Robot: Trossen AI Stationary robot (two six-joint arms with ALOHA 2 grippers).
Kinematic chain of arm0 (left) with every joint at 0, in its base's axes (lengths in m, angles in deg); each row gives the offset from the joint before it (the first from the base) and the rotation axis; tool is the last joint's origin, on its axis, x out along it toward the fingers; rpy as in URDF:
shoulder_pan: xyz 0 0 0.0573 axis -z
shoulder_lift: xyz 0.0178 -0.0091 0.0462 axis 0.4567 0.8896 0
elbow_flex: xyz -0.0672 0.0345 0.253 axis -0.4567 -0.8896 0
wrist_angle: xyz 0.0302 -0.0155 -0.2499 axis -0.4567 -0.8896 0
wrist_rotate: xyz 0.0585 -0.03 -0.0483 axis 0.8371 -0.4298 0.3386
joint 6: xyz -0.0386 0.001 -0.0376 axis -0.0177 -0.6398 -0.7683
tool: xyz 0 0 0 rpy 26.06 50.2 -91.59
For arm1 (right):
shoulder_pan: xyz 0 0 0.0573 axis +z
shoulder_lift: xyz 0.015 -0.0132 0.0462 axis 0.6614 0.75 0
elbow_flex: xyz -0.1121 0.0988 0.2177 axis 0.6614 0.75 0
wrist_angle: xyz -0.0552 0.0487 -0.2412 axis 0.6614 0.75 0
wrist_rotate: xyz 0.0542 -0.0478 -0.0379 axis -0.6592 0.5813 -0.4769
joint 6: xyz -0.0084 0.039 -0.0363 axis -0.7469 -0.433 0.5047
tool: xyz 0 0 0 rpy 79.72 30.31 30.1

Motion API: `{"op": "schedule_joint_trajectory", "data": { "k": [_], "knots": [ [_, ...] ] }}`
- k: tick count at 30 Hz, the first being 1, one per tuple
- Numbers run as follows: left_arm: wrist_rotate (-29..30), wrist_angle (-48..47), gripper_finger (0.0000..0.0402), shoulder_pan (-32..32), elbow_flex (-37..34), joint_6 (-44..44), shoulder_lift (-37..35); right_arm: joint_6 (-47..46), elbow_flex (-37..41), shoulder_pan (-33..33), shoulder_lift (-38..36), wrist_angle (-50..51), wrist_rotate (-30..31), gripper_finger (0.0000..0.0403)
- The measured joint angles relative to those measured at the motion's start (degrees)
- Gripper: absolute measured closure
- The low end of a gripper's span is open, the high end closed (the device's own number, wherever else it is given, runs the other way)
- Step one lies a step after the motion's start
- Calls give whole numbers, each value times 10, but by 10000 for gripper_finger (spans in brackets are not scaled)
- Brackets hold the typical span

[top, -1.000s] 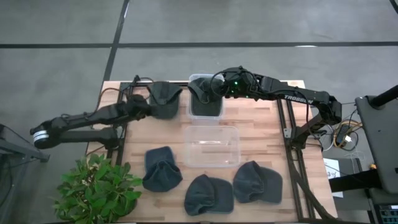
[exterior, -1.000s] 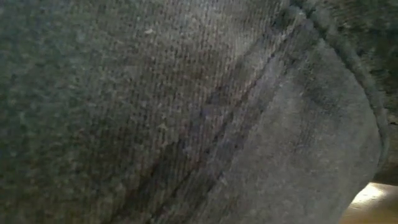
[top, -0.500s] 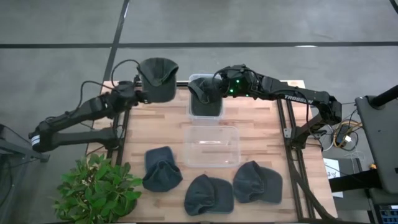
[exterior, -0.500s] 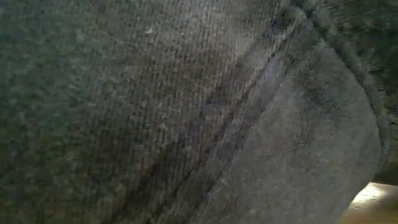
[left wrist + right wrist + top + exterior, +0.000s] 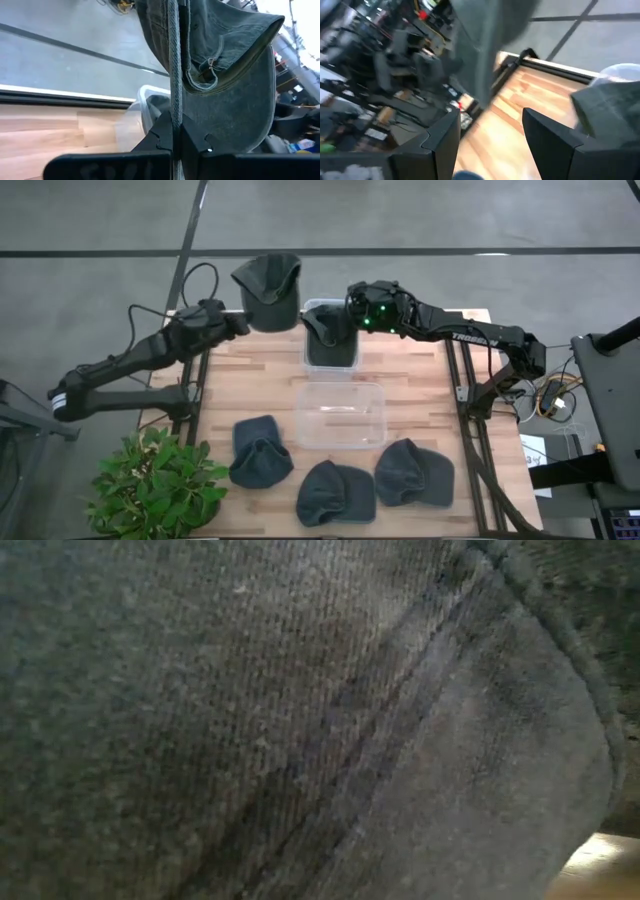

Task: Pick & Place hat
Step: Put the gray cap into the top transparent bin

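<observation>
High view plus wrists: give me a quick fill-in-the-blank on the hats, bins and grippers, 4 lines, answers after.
1. The left gripper is shut on a ____ held up at the table's far edge.
2. The number of hats lying in a row on the table at its near edge is ____.
3. The clear bin at mid-table holds ____ hats.
4. The right gripper, by the far bin, has its fingers ____.

Missing words: hat; three; no; open
</observation>
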Motion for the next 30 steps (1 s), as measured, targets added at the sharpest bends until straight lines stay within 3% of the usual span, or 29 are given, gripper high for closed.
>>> {"op": "schedule_joint_trajectory", "data": {
  "k": [4, 11, 30],
  "knots": [
    [-18, 15, 395, 3, 5, 1, 29, -5, 0, 0, 6, -16, 5, 195],
    [-27, 71, 395, 12, 5, 3, 59, -2, 0, -5, 8, -9, 78, 195],
    [-51, 114, 395, 33, 31, 8, 145, -11, -1, -15, 25, 20, 54, 208]
  ]
}}
